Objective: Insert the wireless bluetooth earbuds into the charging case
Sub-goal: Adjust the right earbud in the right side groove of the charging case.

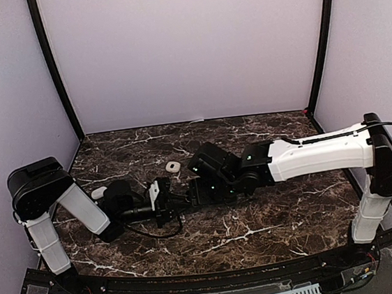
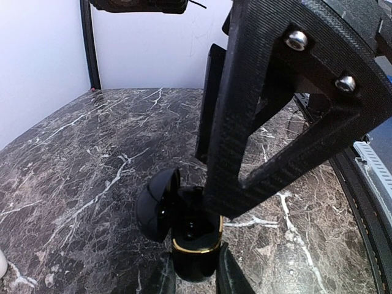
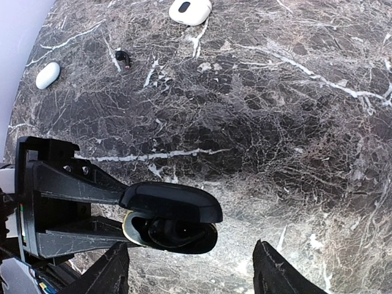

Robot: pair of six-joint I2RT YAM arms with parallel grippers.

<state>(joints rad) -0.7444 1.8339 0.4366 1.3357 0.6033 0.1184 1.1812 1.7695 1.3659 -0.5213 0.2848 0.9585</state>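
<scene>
Fingers of the right gripper are held wide apart, with nothing gripped, just over the charging case, whose lid is opened. That case is clamped by the closed left gripper. Farther off, a small black earbud and two larger white pieces are seen lying apart on the table.

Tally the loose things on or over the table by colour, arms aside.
white pieces: 2
black case: 1
small black piece: 1
total: 4
</scene>
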